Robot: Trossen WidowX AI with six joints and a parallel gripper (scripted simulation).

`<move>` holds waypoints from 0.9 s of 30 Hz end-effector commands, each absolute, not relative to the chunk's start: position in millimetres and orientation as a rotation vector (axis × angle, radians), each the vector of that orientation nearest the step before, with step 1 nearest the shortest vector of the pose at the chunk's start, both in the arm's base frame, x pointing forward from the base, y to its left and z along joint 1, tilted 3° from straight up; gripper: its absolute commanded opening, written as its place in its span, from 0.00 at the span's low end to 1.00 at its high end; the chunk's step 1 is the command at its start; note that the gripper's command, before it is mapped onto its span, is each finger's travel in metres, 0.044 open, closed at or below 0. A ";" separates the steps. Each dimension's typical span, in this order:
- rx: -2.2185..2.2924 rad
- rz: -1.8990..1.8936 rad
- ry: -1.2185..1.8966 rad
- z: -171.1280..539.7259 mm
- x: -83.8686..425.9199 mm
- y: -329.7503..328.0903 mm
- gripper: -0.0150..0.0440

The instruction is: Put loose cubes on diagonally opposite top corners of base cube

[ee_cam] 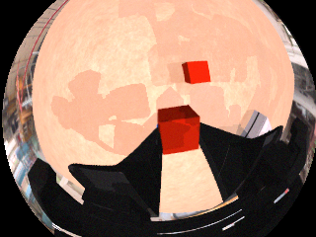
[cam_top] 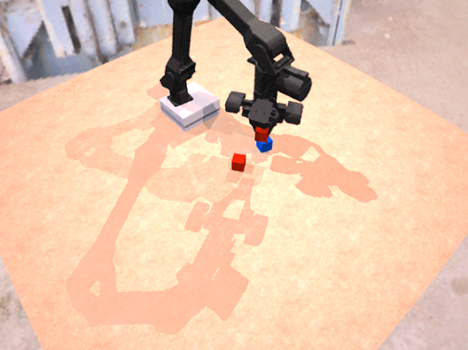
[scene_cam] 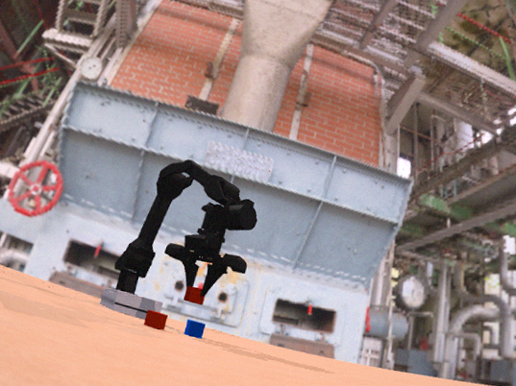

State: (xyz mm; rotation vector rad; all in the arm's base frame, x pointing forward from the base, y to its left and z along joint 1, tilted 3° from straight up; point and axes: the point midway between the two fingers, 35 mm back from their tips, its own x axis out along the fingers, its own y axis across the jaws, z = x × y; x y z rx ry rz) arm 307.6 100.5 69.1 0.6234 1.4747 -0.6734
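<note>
My gripper (cam_top: 260, 133) (scene_cam: 197, 292) (ee_cam: 178, 128) is shut on a red cube (cam_top: 261, 135) (scene_cam: 193, 295) (ee_cam: 179, 138), held roughly level between the fingertips. The blue cube (cam_top: 265, 145) (scene_cam: 194, 329) sits on the table. The held cube is above it, with a clear gap in the exterior view and slightly to its left there. In the wrist view the blue cube is almost wholly hidden behind the held cube and finger. The other red cube (cam_top: 238, 162) (scene_cam: 155, 319) (ee_cam: 198, 72) sits on the table beside the blue cube, apart from it. Nothing rests on the blue cube.
The arm's pale base block (cam_top: 198, 113) (scene_cam: 131, 303) (ee_cam: 255, 124) stands on the table (cam_top: 299, 283) (scene_cam: 74, 348) behind the cubes in the top view. The arm reaches over from it, and its shadows cross the table top.
</note>
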 end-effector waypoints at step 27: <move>0.725 -0.761 1.446 57.8 269.5 146.3 0.43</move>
